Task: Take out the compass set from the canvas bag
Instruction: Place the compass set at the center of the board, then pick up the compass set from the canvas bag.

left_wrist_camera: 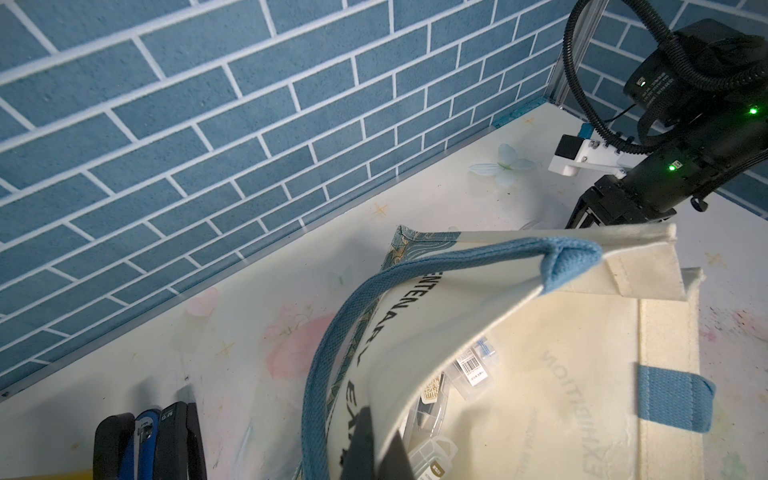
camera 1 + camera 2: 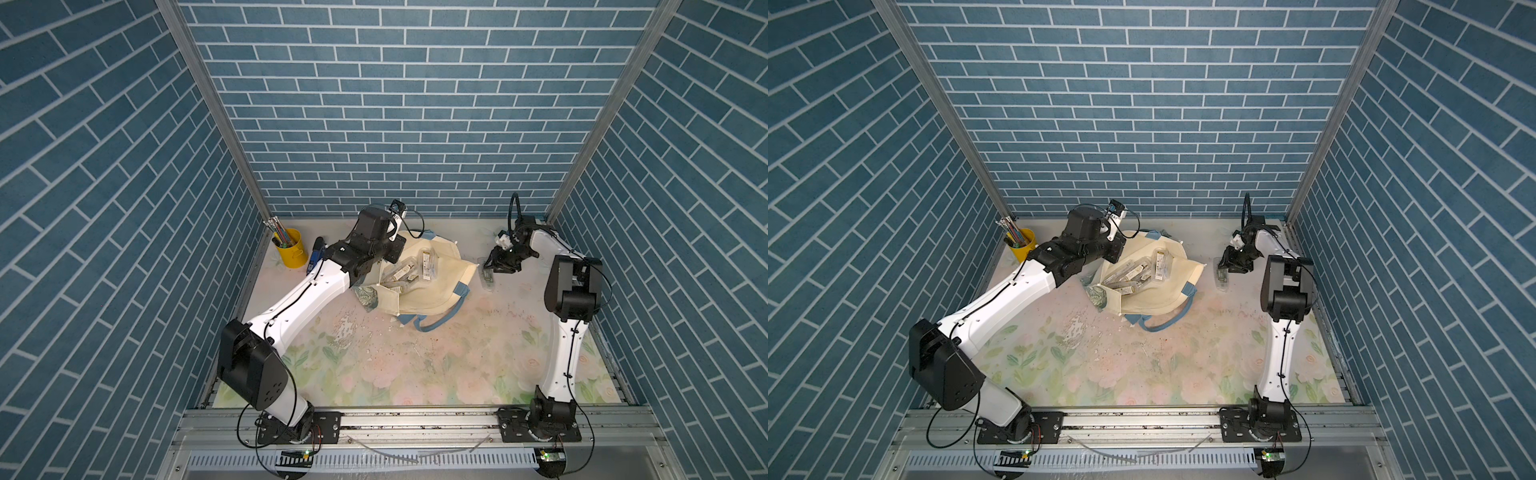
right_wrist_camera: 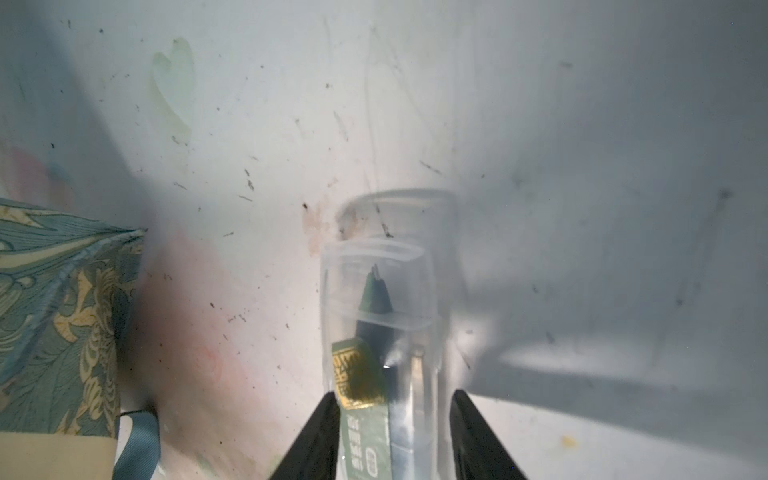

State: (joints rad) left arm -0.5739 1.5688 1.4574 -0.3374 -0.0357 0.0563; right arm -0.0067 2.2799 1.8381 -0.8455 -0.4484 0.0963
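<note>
The cream canvas bag point(image 2: 432, 291) point(image 2: 1154, 297) lies on its side, mouth open, with blue handles and a floral band. Several clear compass set cases point(image 2: 409, 270) point(image 1: 436, 399) lie inside it. My left gripper point(image 1: 380, 432) is shut on the bag's upper rim point(image 1: 415, 332) and holds the mouth up. One compass set point(image 2: 487, 279) point(image 2: 1222, 279) point(image 3: 382, 316), a clear case with a green label, lies on the table to the right of the bag. My right gripper point(image 2: 490, 266) point(image 3: 392, 399) is low over it, open, one finger on each side of the case.
A yellow cup of pencils point(image 2: 287, 248) point(image 2: 1020, 245) stands at the back left. A blue and black stapler point(image 2: 316, 253) point(image 1: 149, 444) lies beside my left arm. The bag's floral corner point(image 3: 50, 311) lies close to the right gripper. The back wall is near.
</note>
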